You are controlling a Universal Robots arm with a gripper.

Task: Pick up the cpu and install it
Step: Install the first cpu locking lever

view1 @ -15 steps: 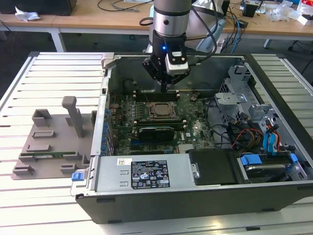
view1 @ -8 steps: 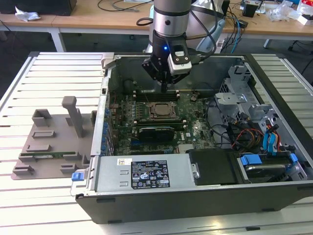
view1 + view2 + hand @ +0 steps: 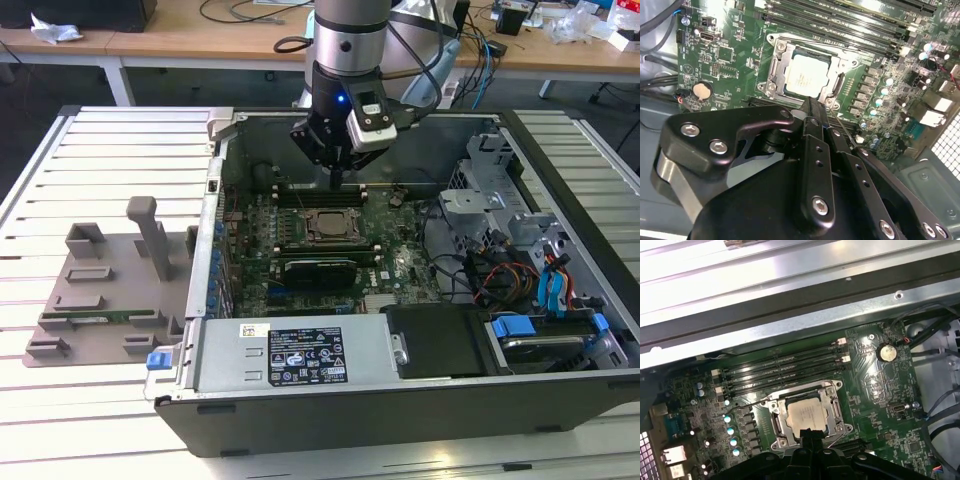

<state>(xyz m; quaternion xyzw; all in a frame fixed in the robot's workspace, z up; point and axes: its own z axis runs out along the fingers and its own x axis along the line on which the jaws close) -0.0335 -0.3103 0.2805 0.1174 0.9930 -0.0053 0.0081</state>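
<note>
The small flat square cpu [image 3: 807, 75] with its silver-grey metal top sits inside the metal-framed socket [image 3: 774, 67] on the green motherboard [image 3: 730, 55], and the same chip shows in the first wrist view [image 3: 807, 414]. The black hand [image 3: 816, 107] hangs just above the socket's near edge, its slim fingers [image 3: 812, 120] pressed together with nothing between them; the tips seem to be clear of the chip, though the angle makes contact hard to judge. In the exterior view the hand [image 3: 335, 178] points down into the open black computer case [image 3: 400, 410], just above the socket [image 3: 328, 224]. The case lies on its side on a slatted white surface [image 3: 60, 400] and holds the motherboard, black memory slots [image 3: 785, 367], a silver-grey power supply box [image 3: 300, 355] and bundled cables [image 3: 500, 275]. A grey plastic tray [image 3: 100, 290] rests on the surface at the exterior view's left, just beside the case
</note>
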